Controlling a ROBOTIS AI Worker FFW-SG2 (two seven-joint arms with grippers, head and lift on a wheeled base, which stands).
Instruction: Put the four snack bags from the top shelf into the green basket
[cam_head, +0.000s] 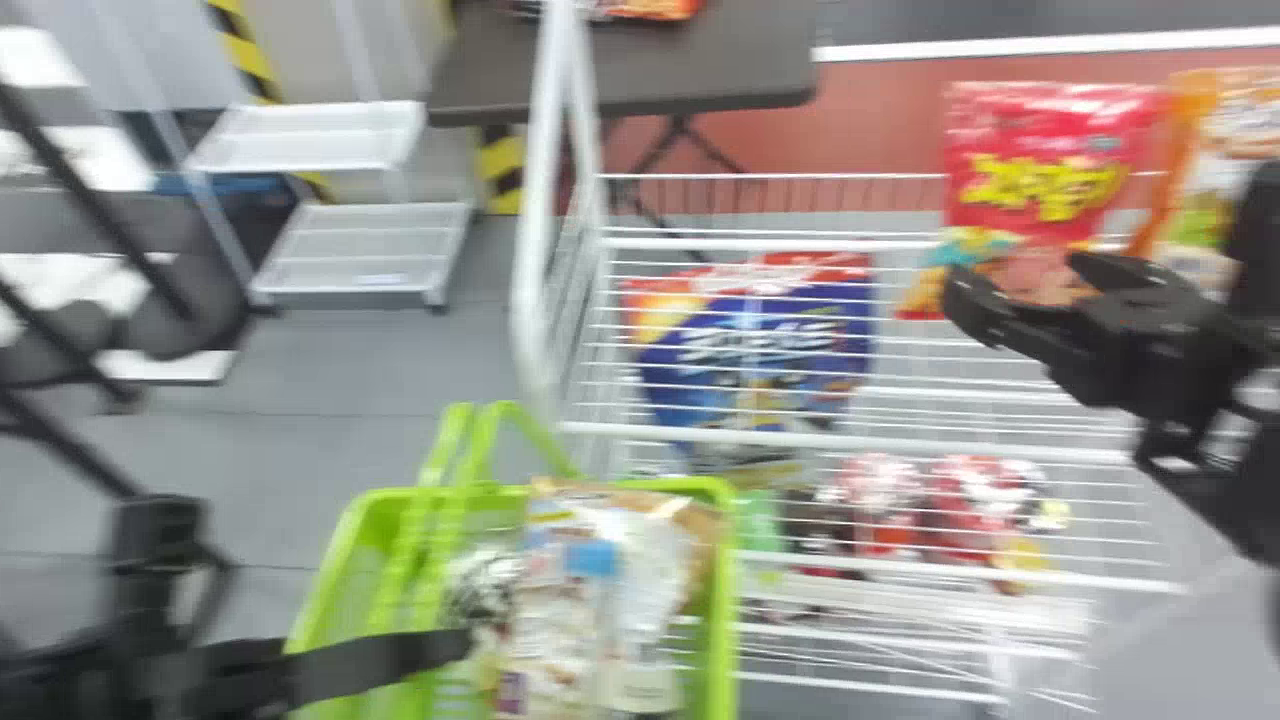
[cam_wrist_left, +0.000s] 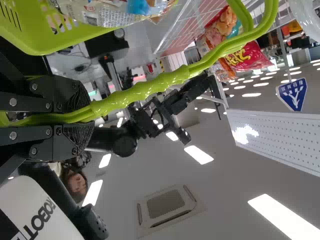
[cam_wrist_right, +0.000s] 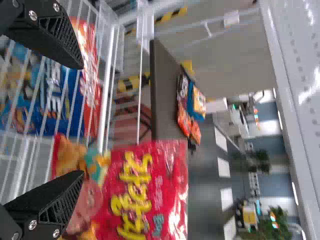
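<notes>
My right gripper (cam_head: 1030, 285) is open at the top shelf, in front of the lower part of a red snack bag (cam_head: 1050, 150) standing there. An orange snack bag (cam_head: 1240, 120) stands to its right. In the right wrist view the spread fingers of my right gripper (cam_wrist_right: 80, 120) have the red bag (cam_wrist_right: 150, 192) beside the lower finger, with nothing held. At lower left, my left gripper (cam_head: 440, 650) is by the green basket (cam_head: 722, 600), which holds white and brown bags (cam_head: 580, 590). In the left wrist view my left gripper (cam_wrist_left: 92, 117) is closed around the green basket handles (cam_wrist_left: 160, 82).
Below the top shelf's wires (cam_head: 1000, 245) lie a blue snack bag (cam_head: 770, 340) and, lower, several red packs (cam_head: 930, 500). The white rack post (cam_head: 535, 250) rises between basket and shelf. A dark table (cam_head: 640, 75) and a white step rack (cam_head: 350, 250) stand behind.
</notes>
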